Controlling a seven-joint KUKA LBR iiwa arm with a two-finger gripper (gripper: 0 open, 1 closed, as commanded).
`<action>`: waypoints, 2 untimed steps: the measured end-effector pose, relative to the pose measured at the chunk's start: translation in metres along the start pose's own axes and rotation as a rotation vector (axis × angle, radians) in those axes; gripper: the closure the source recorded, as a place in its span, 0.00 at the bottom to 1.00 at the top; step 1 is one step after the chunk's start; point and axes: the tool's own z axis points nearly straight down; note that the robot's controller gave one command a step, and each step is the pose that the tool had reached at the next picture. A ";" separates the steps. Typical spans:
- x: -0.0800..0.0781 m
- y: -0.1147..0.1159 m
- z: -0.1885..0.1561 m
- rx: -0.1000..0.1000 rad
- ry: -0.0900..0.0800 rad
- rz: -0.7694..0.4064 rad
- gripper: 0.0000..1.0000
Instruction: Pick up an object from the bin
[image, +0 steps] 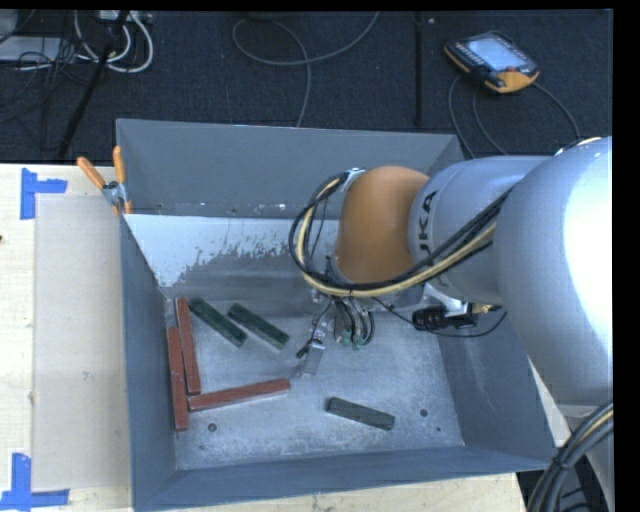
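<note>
**PICK STEP: END EFFECTOR LOW IN BIN, GRASP NOT CONFIRMED**

The arm (520, 230) is reaching in from the right and is covering much of the right side of the grey bin (300, 160). Its orange wrist cover (372, 225) and looped cables (305, 235) are sitting directly above the end effector (312, 352), which is hanging low over the bin floor, near the middle.

Six slim bars are lying loose on the floor. Two long red-brown bars (178, 365) are lying side by side along the left wall. A third red-brown bar (240, 393) is running from their lower end toward the middle, its right end just beside the end effector tip. Two dark green bars (258, 325) are lying at an angle to the left of the end effector. A dark bar (360, 412) is lying apart, toward the lower right.

Step in hand, as judged: approach and descent, with the third red-brown bar's right end as the nearest candidate. The next move is calling for alignment across that bar's narrow width before closing.

How far the end effector is open cannot be told, since the wrist cover and cables are masking it. A held bar cannot be confirmed, and contact with the floor or the bar is hard to make out.
</note>
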 end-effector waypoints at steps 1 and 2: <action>0.000 0.000 0.000 0.000 0.000 0.000 0.00; 0.000 0.034 0.008 0.001 -0.005 -0.048 0.00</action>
